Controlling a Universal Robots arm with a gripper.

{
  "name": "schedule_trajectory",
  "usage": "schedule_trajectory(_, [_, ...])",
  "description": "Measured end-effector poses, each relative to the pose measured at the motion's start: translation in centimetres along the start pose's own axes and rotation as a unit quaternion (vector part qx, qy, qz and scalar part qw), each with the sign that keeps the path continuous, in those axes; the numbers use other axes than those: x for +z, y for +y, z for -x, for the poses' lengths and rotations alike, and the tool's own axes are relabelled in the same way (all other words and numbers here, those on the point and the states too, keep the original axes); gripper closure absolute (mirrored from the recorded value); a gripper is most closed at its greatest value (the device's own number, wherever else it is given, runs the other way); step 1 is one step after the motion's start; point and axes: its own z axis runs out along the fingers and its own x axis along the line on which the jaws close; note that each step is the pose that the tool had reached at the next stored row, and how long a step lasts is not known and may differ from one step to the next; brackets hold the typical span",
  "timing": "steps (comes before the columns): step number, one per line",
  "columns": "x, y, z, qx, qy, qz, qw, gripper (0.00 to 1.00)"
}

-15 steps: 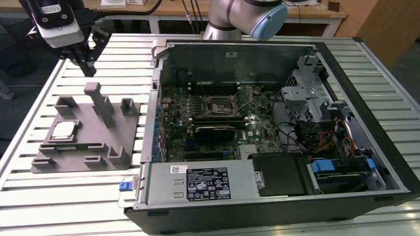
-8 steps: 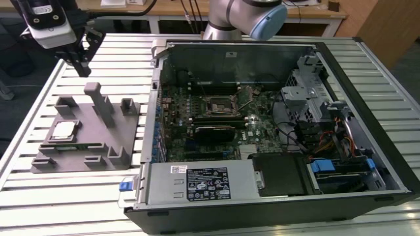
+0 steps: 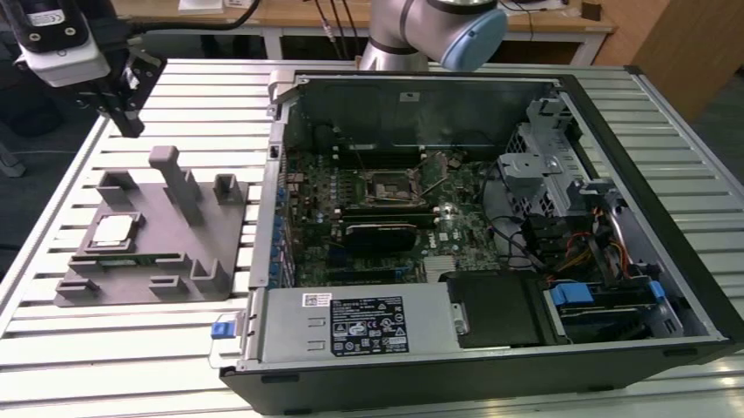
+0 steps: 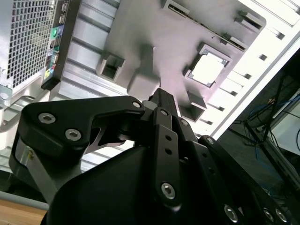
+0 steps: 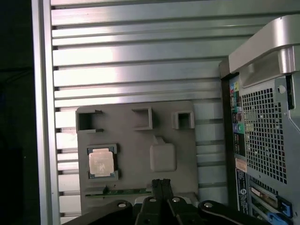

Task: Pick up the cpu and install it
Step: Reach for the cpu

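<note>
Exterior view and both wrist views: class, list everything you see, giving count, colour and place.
table: one, silver, slatted.
fixture: one, grey, on the table beside the case.
cpu: one, silvery-white, in a fixture recess.
memory stick: one, green, in a fixture slot beside the cpu.
computer case: one, black, open.
socket: one, black, inside the case.
arm: one, grey and blue.
claw: one, black, shut, empty, above the fixture.
</note>
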Motion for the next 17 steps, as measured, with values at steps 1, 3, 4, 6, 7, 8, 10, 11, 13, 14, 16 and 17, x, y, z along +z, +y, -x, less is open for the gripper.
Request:
schedule_trajectory(1, [0.01,-0.02,-0.3,0.0,0.0,0.0,1.0,0.89])
schedule_trajectory(3, [0.05,-0.07,-0.88,0.0,0.0,0.0,1.0,0.89])
schedule_trajectory(4, [0.07,-0.09,-1.14,0.0,0.0,0.0001,1.0,0.89])
schedule_trajectory(6, [0.12,-0.13,-1.64,0.0,0.0001,0.0,1.0,0.89])
schedule_trajectory(7, [0.15,-0.15,-1.87,0.0,0.0001,0.0,1.0,0.89])
schedule_trajectory(8, [0.17,-0.18,-2.11,0.0,0.0002,0.0,1.0,0.89])
schedule_trajectory(10, [0.23,-0.24,-2.68,-0.001,0.0002,0.0,1.0,0.89])
schedule_trajectory(11, [0.26,-0.27,-3.0,-0.001,0.0002,0.0,1.0,0.89])
schedule_trajectory(13, [0.3,-0.33,-3.69,-0.002,0.0002,0.0,1.0,0.89])
schedule_trajectory(14, [0.3,-0.35,-4.04,-0.002,0.0003,0.0,1.0,0.89])
schedule_trajectory(16, [0.33,-0.41,-4.74,-0.002,0.0002,0.0,1.0,0.89])
schedule_trajectory(17, [0.35,-0.43,-5.07,-0.002,0.0002,0.0,1.0,0.89])
